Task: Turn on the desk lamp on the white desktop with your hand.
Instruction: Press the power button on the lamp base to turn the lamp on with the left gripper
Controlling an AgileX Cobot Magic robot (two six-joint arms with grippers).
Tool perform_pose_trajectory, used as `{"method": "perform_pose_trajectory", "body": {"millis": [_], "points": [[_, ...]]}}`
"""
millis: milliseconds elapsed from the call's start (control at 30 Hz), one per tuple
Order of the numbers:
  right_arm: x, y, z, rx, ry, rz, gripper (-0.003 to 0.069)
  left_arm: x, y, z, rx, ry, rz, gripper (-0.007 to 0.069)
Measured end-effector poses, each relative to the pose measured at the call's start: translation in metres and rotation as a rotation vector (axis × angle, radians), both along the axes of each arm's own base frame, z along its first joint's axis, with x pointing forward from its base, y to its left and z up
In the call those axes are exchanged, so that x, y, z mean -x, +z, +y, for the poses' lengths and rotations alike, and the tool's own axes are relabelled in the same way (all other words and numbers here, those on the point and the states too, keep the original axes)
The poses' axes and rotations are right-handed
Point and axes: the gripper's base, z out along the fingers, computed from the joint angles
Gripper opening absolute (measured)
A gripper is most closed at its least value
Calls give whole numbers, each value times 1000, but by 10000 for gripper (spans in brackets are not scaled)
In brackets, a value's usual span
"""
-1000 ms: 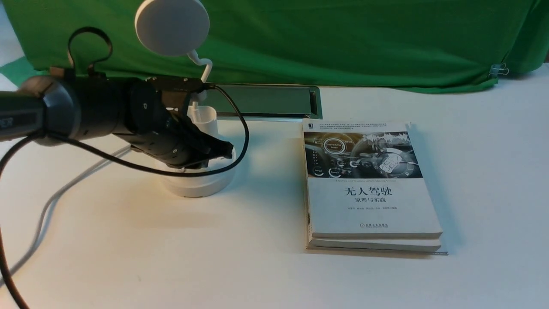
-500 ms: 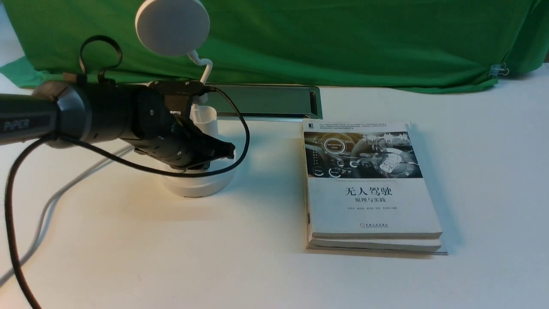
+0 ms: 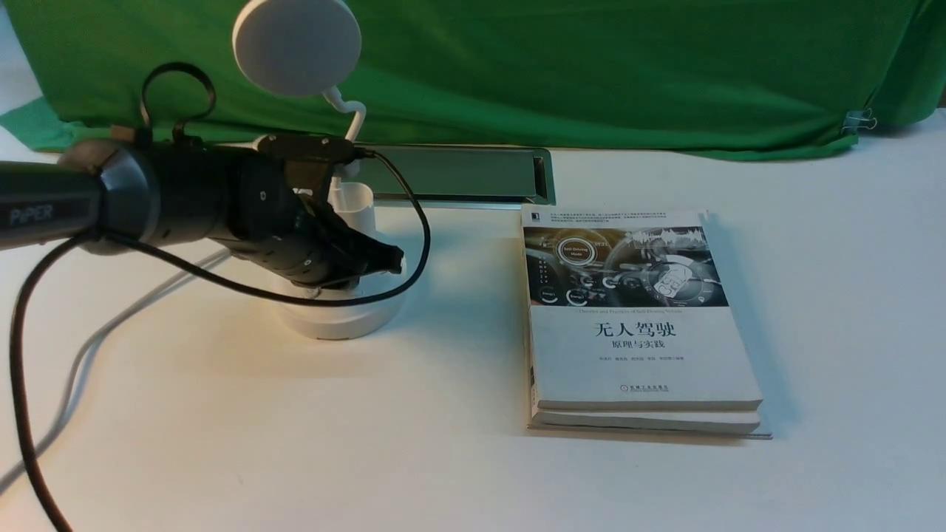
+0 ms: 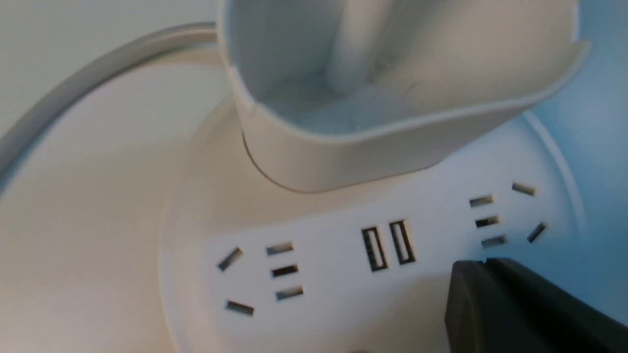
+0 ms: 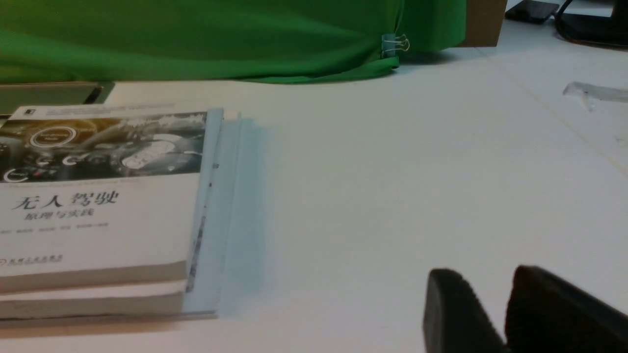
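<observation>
The bench (image 3: 458, 473)'s far edge hides behind green cloth (image 3: 591, 74). Toward its far left corner stands the desk lamp (image 3: 297, 46), base partly covered by the left gripper (image 4: 485, 267), closed, nothing visibly held. The right gripper (image 5: 488, 274), cropped, is slightly open, empty.

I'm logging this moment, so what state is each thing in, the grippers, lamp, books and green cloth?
Left gripper: shut, nothing between its fingers, over the lamp base
Right gripper: open, nothing between its fingers
Desk lamp: upright, disc head raised; no glow shows on its visible face
Books: closed, stacked flat
Green cloth: hanging, a binder clip on its edge
</observation>
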Motion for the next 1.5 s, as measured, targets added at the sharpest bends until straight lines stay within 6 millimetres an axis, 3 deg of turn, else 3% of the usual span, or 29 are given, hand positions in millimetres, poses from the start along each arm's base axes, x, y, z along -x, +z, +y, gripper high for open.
{"method": "perform_pose_trajectory", "body": {"millis": [167, 600, 1100, 1500], "points": [[0, 0, 0, 0, 0, 1, 238, 3, 14, 1, 9, -1, -26, 21], [0, 0, 0, 0, 0, 1, 238, 6, -6, -11, -2, -30, 34, 21], [0, 0, 0, 0, 0, 1, 238, 10, 4, -9, -28, -57, 28, 21], [0, 0, 0, 0, 0, 0, 238, 7, -9, -10, -42, -60, 62, 21]]}}
